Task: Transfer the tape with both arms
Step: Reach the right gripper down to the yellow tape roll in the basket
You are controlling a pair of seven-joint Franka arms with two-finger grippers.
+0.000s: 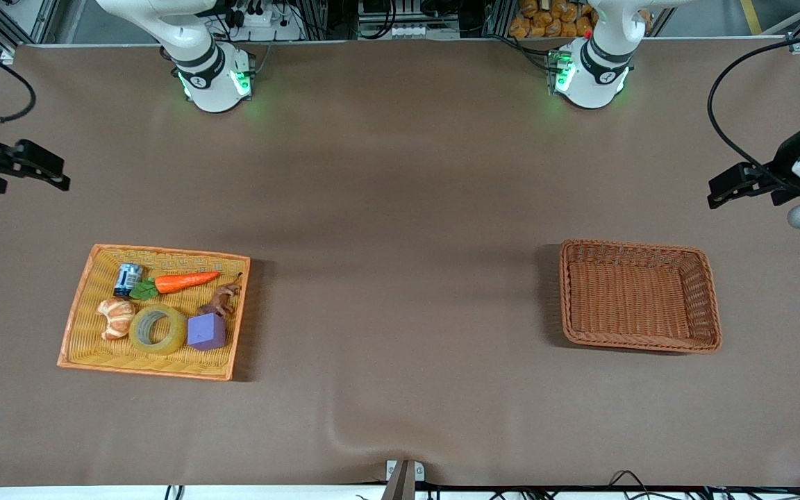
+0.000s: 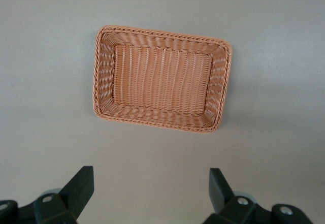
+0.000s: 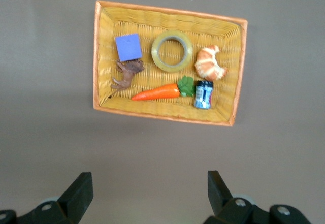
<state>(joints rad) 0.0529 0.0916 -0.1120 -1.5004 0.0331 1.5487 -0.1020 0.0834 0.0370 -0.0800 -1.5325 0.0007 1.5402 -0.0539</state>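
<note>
Translucent yellowish tape roll [image 1: 157, 329] lies flat in the yellow woven tray [image 1: 87, 278], between croissant [image 1: 117, 317] and purple cube [image 1: 207, 331]. Right gripper [image 3: 147, 193] and left gripper [image 2: 151, 192] hover high, fingers wide, empty. Judgement: right descends vertically, pinching the roll's wall through the core, clear of the neighbours.

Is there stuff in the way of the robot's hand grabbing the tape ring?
Nothing covers the tape; it lies flat in the yellow tray, top bare. But the croissant and purple cube crowd its sides. The right gripper is open, up over bare table; the left gripper waits, open.
</note>
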